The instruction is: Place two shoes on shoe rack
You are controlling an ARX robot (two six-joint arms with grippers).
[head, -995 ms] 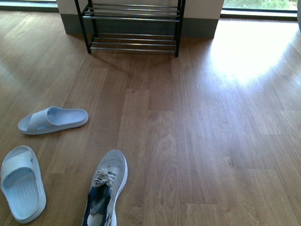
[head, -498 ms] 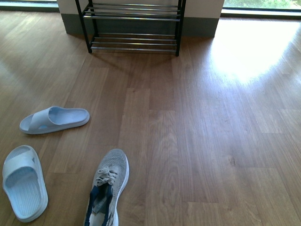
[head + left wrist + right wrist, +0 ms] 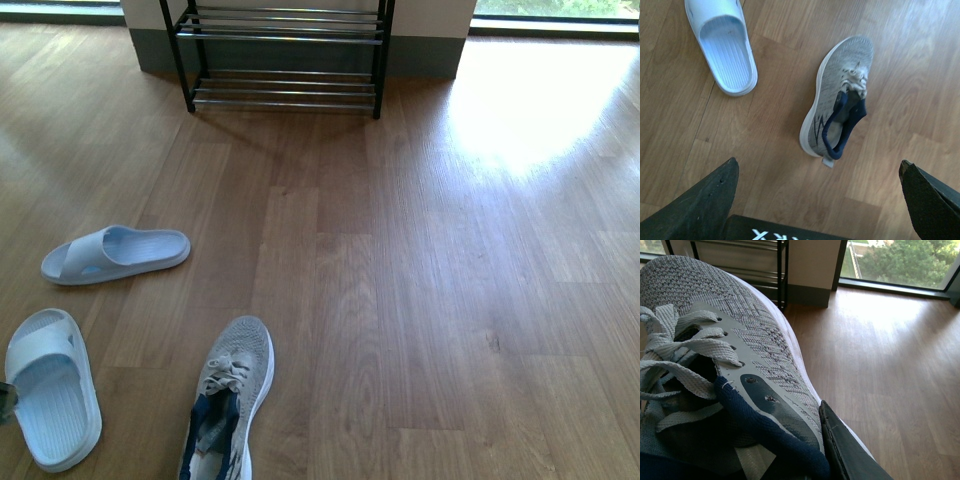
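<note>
The shoe rack [image 3: 285, 40], black-framed with chrome bars, stands against the far wall; it also shows in the right wrist view as the rack [image 3: 782, 270]. My right gripper [image 3: 807, 425] is shut on the grey sneaker [image 3: 715, 335] at its navy collar. One black finger [image 3: 840, 450] presses the sneaker's outer side and the other is hidden. A second grey sneaker [image 3: 228, 395] lies on the floor in front, toe toward the rack. My left gripper [image 3: 818, 167] hangs open above the heel of this second sneaker [image 3: 840, 95], touching nothing.
Two white slide sandals lie on the wood floor at the left, one sandal [image 3: 115, 252] farther off and the other sandal [image 3: 50, 385] beside the floor sneaker. That nearer sandal [image 3: 722, 45] also appears in the left wrist view. Sunlight glares on the floor [image 3: 520, 110].
A small dark tip has come into the front view at the lower left edge. The shoes and the rack have barely shifted in the picture.
</note>
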